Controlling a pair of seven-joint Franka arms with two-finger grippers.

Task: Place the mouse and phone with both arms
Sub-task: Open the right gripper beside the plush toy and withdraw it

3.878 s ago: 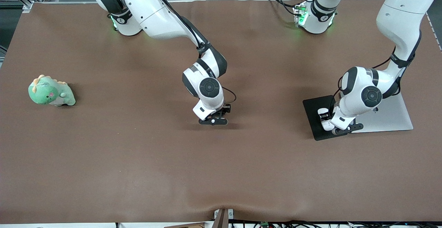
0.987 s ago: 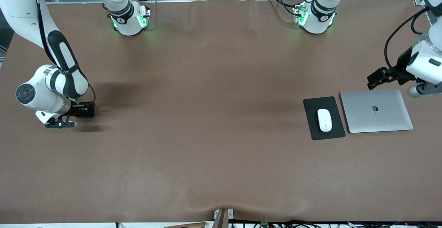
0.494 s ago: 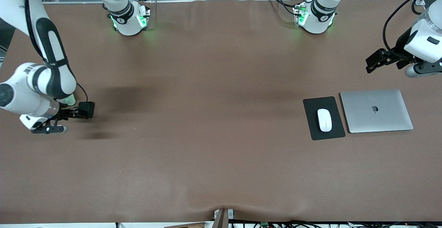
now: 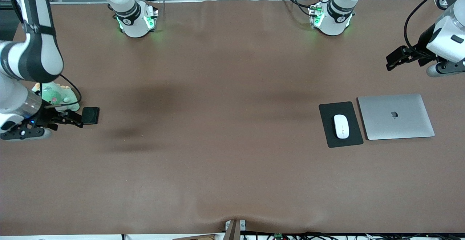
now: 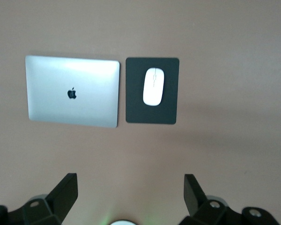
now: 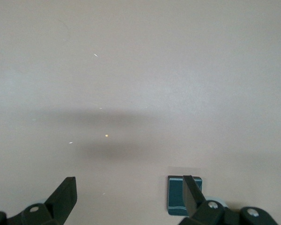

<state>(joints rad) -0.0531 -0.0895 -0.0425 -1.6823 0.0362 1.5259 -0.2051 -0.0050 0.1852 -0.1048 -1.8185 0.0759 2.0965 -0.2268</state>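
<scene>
Brown table (image 4: 232,167) is filling every view | left wrist view is showing the mouse (image 5: 153,86) lying on the mouse pad (image 5: 152,90) beside the laptop (image 5: 73,91), left gripper (image 5: 129,194) hovering wide apart | right gripper (image 6: 126,197) is spread (edge-cropped in front view) — phone (image 4: 90,115) is lying just beside it, by a plush dinosaur (image 4: 54,96).

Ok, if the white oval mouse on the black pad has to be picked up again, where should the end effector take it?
Across its narrow middle, coming straight down. The small white oval mouse lies flat on the black rectangular mouse pad, long axis running toward the front camera, so its long curved flanks suit the fingers. The silver laptop sits close beside the pad.
</scene>
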